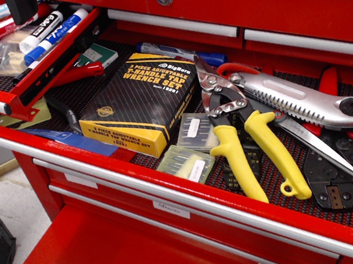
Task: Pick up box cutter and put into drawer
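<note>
The box cutter [305, 97] is seen lying untouched in the wide red drawer [192, 198], at the right, its ringed pivot resting across the red-handled crimping pliers [344, 168] and just beside the yellow-handled snips [249, 142]. The narrow drawer [25, 93], already crowded with markers [52, 31], stands open at the far left. Only dark shapes, probably the gripper [1, 8], are caught at the top left edge; whether the claw is spread or pressed together cannot be told. The pick-up is judged not yet begun: a reach rightward and a grasp on the flat handle are called for.
</note>
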Available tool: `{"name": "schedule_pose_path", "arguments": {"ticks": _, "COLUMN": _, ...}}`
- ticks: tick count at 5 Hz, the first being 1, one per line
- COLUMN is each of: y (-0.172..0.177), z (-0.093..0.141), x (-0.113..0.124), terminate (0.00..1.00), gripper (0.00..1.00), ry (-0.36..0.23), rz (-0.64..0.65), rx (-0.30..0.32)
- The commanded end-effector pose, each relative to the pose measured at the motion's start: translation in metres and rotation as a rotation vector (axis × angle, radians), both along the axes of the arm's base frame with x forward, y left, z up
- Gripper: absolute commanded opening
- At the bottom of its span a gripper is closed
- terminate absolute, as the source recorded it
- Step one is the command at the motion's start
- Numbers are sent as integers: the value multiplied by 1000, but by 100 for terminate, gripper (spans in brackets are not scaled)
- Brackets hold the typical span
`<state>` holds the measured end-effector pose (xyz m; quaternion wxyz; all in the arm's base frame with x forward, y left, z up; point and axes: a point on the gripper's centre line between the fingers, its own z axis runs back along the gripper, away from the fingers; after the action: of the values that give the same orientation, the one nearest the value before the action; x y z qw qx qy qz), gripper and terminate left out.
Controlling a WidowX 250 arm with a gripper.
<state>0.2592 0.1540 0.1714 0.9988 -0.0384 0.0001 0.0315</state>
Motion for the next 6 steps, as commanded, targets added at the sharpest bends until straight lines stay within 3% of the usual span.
{"name": "schedule_pose_path", "arguments": {"ticks": 1, "y": 0, "z": 0, "x": 0, "terminate": 0, "gripper": 100, "ry": 0, "rz": 0, "rx": 0}}
{"name": "schedule_pose_path", "arguments": {"ticks": 2, "y": -49, "z": 4, "x": 7, "terminate": 0, "gripper": 100, "ry": 14, "rz": 251, "rx": -74}}
{"name": "schedule_pose_path", "arguments": {"ticks": 4, "y": -140, "z": -10, "x": 52, "terminate": 0, "gripper": 100, "ry": -92, "rz": 743, "rx": -203}}
{"name": "schedule_pose_path", "arguments": {"ticks": 5, "y": -185, "z": -30, "x": 81, "terminate": 0, "gripper": 100, "ry": -196, "rz": 968, "rx": -178}}
{"name": "schedule_pose_path", "arguments": {"ticks": 6, "y": -233, "z": -68, "x": 101, "terminate": 0, "gripper": 100, "ry": -241, "rz": 999, "rx": -128}}
